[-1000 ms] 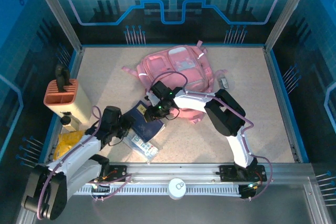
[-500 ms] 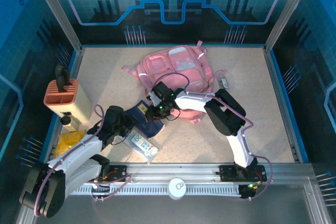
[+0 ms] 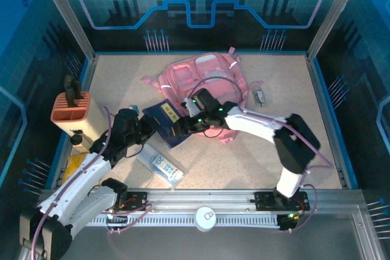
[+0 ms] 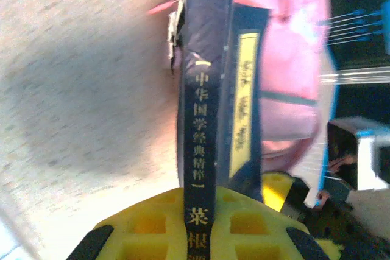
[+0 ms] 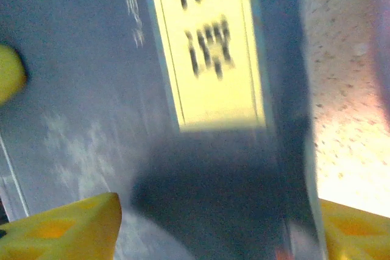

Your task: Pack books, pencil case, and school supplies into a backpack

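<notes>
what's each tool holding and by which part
The left tool pinches the navy book at one end of its spine; the right tool is open over its cover, holding nothing.

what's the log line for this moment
left gripper: shut on navy book | right gripper: open at book | backpack: book outside

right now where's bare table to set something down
Widest bare patch: the right side, between the backpack and the right wall, bar one small grey thing. Also the far left corner behind the orange holder. Crowded left of centre: dark book, pencil case, left gripper, right gripper.
</notes>
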Robot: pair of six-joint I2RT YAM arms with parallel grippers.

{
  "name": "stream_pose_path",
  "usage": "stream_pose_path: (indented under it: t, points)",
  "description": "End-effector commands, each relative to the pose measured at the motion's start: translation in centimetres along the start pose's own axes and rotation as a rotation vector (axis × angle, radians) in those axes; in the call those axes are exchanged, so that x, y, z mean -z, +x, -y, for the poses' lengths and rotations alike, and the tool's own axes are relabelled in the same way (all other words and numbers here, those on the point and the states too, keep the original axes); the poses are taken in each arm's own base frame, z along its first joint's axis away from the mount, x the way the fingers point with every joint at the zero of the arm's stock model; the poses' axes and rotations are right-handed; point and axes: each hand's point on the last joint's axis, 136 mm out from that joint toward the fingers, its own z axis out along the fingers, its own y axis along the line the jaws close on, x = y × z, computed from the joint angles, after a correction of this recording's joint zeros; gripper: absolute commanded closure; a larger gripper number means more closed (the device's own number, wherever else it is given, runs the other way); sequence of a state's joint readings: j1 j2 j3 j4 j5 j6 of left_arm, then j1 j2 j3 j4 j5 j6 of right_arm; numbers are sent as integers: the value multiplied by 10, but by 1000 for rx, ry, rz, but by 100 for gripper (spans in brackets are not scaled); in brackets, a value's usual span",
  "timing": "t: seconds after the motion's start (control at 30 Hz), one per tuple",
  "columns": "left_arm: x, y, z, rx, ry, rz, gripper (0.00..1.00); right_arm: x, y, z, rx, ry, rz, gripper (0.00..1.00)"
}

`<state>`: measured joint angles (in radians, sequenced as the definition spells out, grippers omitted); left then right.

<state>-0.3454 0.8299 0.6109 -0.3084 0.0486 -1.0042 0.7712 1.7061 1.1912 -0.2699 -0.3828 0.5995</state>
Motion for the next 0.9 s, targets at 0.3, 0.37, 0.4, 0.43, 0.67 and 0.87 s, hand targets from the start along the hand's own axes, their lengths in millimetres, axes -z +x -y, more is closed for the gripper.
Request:
stream_pose_path:
  t: [0.3,0.37,0.4,0.43,0.67,0.87]
  points:
    - [75,-22,195,-431,511,6,100,175,-28,-24,-34,-256,307,0]
    - [79,-21,217,-425,597,-5,100,196,-33,-33,-15,-308,345,0]
    - [80,-20,227,-417,634,-12,100,203,-34,-34,-6,-320,364,0]
    - [80,-20,234,-411,654,-12,100,206,-35,-33,-11,-323,372,0]
    - [78,0,287,-399,820,-94,100,221,-47,-39,-33,-428,400,0]
    - [81,-3,303,-399,846,-70,100,228,-47,-18,-62,-372,423,0]
